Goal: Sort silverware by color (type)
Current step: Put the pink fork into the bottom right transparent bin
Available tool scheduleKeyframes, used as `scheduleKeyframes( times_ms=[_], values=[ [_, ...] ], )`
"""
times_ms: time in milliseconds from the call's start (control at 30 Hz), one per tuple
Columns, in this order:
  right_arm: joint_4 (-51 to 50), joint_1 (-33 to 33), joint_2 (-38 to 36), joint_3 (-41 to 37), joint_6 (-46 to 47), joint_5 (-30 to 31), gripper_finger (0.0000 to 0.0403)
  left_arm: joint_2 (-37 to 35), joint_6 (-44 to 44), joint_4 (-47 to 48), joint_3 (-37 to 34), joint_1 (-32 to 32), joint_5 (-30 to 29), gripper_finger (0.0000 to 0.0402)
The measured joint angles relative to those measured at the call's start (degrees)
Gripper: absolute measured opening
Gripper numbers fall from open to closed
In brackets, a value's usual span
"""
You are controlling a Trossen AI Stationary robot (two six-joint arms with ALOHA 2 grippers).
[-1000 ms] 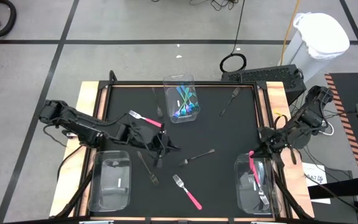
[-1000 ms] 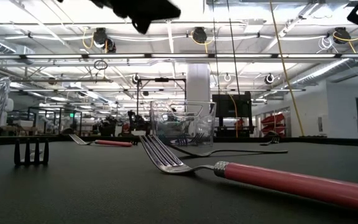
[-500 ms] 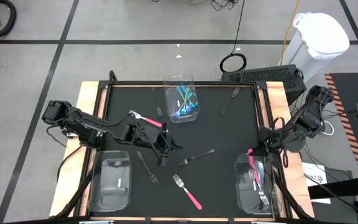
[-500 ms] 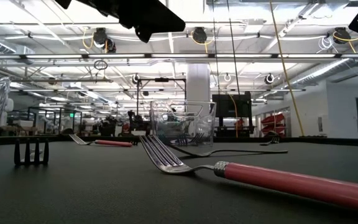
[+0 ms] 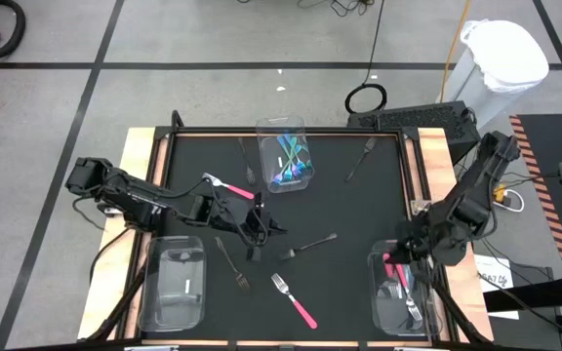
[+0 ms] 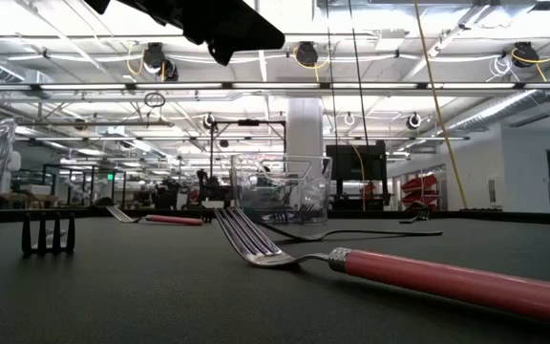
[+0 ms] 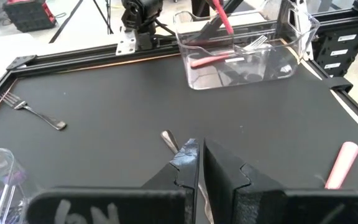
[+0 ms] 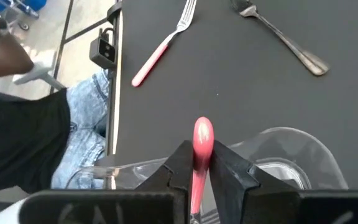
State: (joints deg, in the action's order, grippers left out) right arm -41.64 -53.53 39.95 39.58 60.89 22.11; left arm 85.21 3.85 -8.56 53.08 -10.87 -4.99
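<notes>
Right wrist view: pink-handled fork (image 8: 201,155) is pinched between the right gripper's (image 8: 199,163) jaws above the near-right clear bin (image 5: 401,297), presumably to join the pink fork already in it. Left gripper (image 5: 258,234), jaws pressed together and holding nothing visible, hangs over the bench (image 5: 349,210) centre just beside a dark fork (image 5: 230,261); teal-handled pieces (image 5: 289,161) sit in the far bin (image 5: 283,127).

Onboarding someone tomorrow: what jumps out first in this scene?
The right gripper, shut on a pink-handled fork, is over the clear bin at the table's front right. The left gripper, shut, hangs over mid-table. Teal-handled pieces fill the bin at the back.
</notes>
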Motion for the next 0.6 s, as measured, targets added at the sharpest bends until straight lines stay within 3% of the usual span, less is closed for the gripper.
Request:
scheduleKeyframes(
  times_ms=[600],
  values=[
    [1.0, -10.7, 7.8, -0.5, 9.7, 8.4, 0.0036, 0.0, 1.4, -1.6, 0.0, 0.7, 0.0, 0.0026]
  ],
)
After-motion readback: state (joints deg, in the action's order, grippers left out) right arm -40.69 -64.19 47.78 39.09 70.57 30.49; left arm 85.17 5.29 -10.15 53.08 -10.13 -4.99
